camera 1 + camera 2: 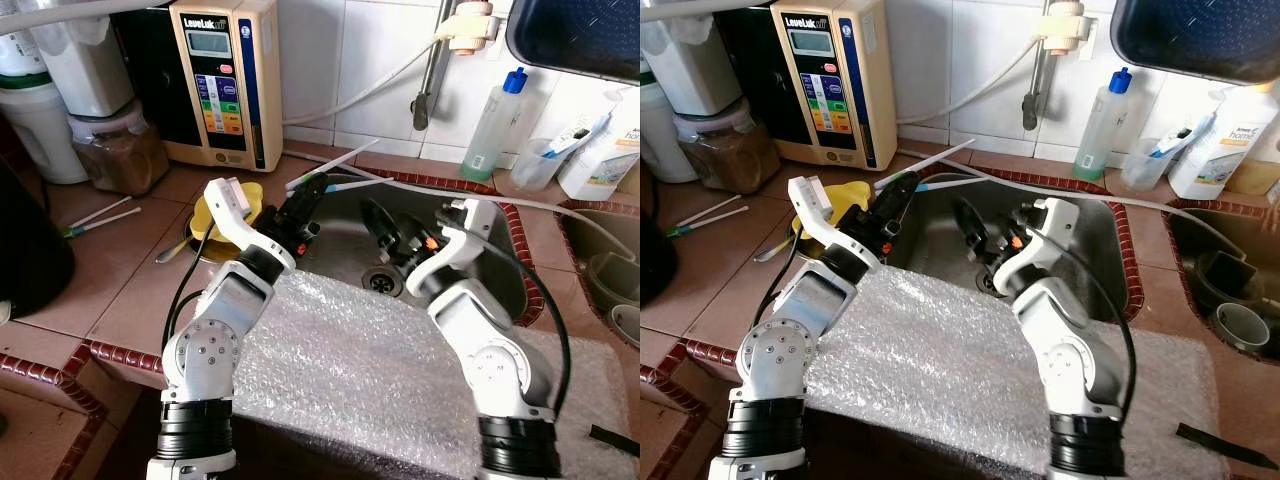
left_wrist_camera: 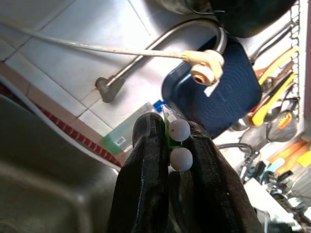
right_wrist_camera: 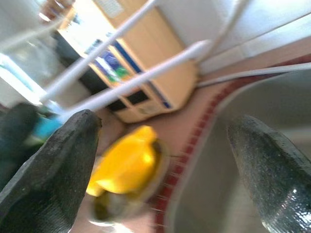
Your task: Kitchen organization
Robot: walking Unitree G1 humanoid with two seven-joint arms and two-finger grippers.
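Left pincer (image 1: 312,187) pinches two white sticks (image 2: 180,143), their lengths jutting out; right pincer (image 1: 385,222) spread over sink (image 1: 497,262).
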